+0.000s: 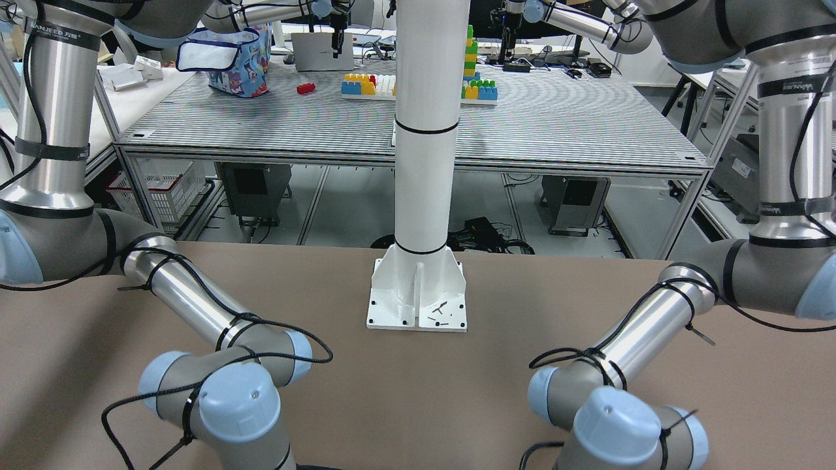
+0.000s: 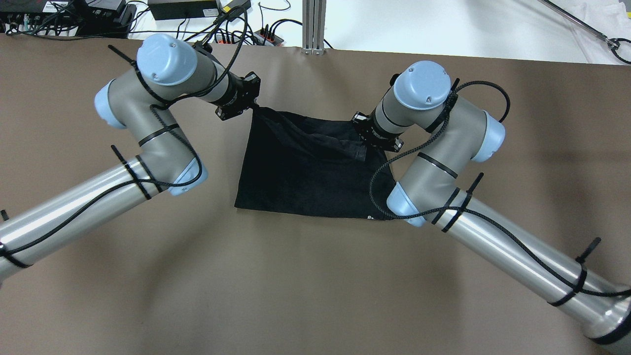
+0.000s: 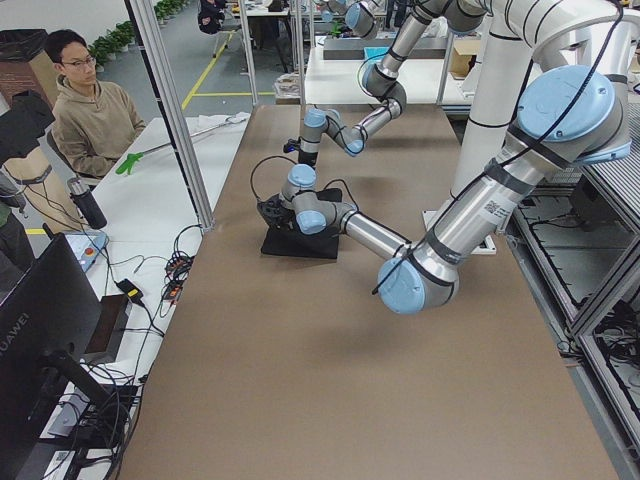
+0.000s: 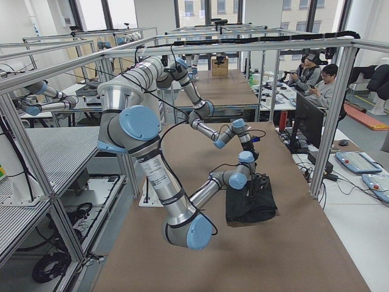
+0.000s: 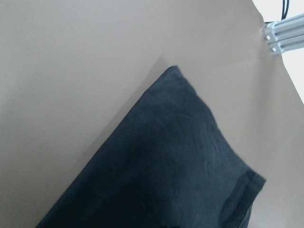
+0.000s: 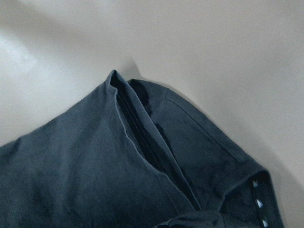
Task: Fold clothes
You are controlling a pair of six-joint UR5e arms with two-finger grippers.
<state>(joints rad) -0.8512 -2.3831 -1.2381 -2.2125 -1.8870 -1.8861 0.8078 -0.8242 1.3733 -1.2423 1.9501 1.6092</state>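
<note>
**Status.** The black garment (image 2: 305, 182) lies on the brown desk (image 2: 296, 286) between the two arms, with its near edge flat and its far edge raised. The left end effector (image 2: 252, 108) is closed on the far left corner. The right end effector (image 2: 361, 148) is closed on the far edge near the right corner. Both contact points are visible from above, with the cloth tenting up to each.

**Hazards.**
- The span between the grips sags and wrinkles. Carried forward slack, it is likely to bunch.
- The grips sit unevenly, so the fold may land skewed.
- The black cable (image 2: 377, 185) looped off the right arm hangs over the garment's right edge and could drag it.

**Surroundings.** The desk surface is matte and uniform. A white pillar (image 1: 426, 130) stands at the robot side. Beyond it is another bench with coloured blocks (image 1: 366, 85). A seated person (image 3: 95, 115) is at one side.
</note>
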